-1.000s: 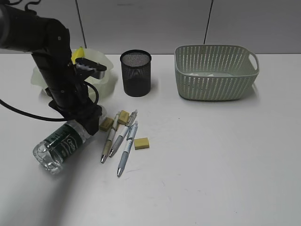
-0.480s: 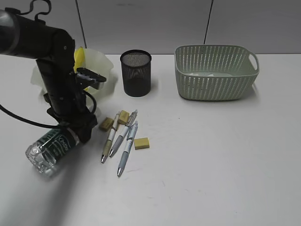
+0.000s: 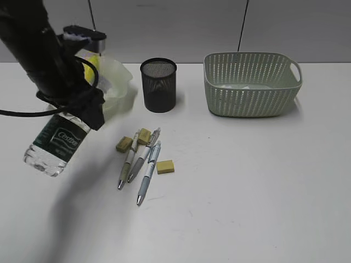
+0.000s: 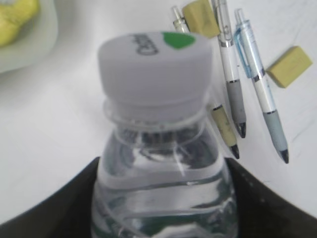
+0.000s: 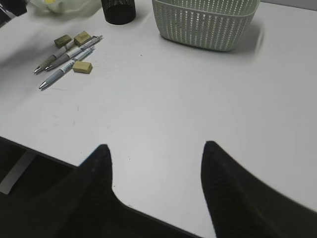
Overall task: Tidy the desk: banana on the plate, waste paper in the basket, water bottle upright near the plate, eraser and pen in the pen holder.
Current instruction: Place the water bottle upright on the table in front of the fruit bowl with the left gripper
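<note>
Gripping the water bottle (image 3: pixel 54 143) tilted above the desk (image 3: pixel 247 181), left end effector (image 3: pixel 88 109); right end effector (image 5: pixel 154 163) spread, holding nothing.

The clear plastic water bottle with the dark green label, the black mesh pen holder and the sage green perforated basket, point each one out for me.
clear plastic water bottle (image 3: pixel 57 138), exterior view, on its dark green label.
black mesh pen holder (image 3: pixel 158 90), exterior view, on its front wall.
sage green perforated basket (image 3: pixel 249 98), exterior view, on its front wall.

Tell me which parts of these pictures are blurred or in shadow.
Left wrist view: the water bottle fills the frame, its cap soft, and the banana is blurred. Exterior view: the bottle casts a broad shadow on the desk. Right wrist view: fairly sharp.
</note>
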Controlling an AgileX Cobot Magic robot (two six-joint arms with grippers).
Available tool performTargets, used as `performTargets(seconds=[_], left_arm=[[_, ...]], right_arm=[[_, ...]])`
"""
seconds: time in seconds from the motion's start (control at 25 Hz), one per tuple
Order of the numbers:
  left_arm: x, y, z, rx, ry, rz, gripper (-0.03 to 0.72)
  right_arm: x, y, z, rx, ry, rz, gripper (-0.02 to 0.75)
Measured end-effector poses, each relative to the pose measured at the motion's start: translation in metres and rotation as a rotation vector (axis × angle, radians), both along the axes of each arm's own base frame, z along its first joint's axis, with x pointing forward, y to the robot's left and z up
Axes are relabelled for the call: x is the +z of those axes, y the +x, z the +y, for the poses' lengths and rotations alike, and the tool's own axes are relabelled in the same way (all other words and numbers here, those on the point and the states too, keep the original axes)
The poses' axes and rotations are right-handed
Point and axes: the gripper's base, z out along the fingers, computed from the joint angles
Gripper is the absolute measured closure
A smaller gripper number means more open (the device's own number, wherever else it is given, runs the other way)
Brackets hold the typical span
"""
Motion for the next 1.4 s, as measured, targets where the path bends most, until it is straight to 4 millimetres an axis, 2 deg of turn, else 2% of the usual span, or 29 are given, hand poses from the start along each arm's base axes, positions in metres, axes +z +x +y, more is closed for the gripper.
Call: performTargets(seconds=[0.08,0.2,0.36,0.44,0.6,0.76,0.96,1.2,1.4], left_arm=[[0.019,-0.013,0.006,0.006,-0.034,-0.074,0.192],[0.032,-0.04,0.017,0.026,-0.09,-0.176,0.192],[0.03,-0.078,0.032,0.108,-0.226,-0.379,0.192],[0.021,-0.094,0.042,0.158,-0.278,-0.479,0.192],[0.005,-0.112,0.058,0.245,-0.342,-0.688,0.192],[-0.006,-0.112,0.064,0.284,-0.356,-0.834,0.192],[-0.018,-0.093,0.063,0.309,-0.354,-0.963,0.192],[-0.041,-0.077,0.058,0.365,-0.406,-1.029,0.192],[-0.058,-0.073,0.048,0.294,-0.473,-1.024,0.192]], right_arm=[[0.0,0.0,0.0,0.0,0.0,0.0,0.282],[0.0,0.0,0.0,0.0,0.0,0.0,0.282],[0.0,0.0,0.0,0.0,0.0,0.0,0.282],[0.0,0.0,0.0,0.0,0.0,0.0,0.282],[0.0,0.0,0.0,0.0,0.0,0.0,0.282],[0.0,0.0,0.0,0.0,0.0,0.0,0.282],[0.0,0.0,0.0,0.0,0.0,0.0,0.282],[0.0,0.0,0.0,0.0,0.0,0.0,0.282],[0.0,0.0,0.0,0.0,0.0,0.0,0.282]])
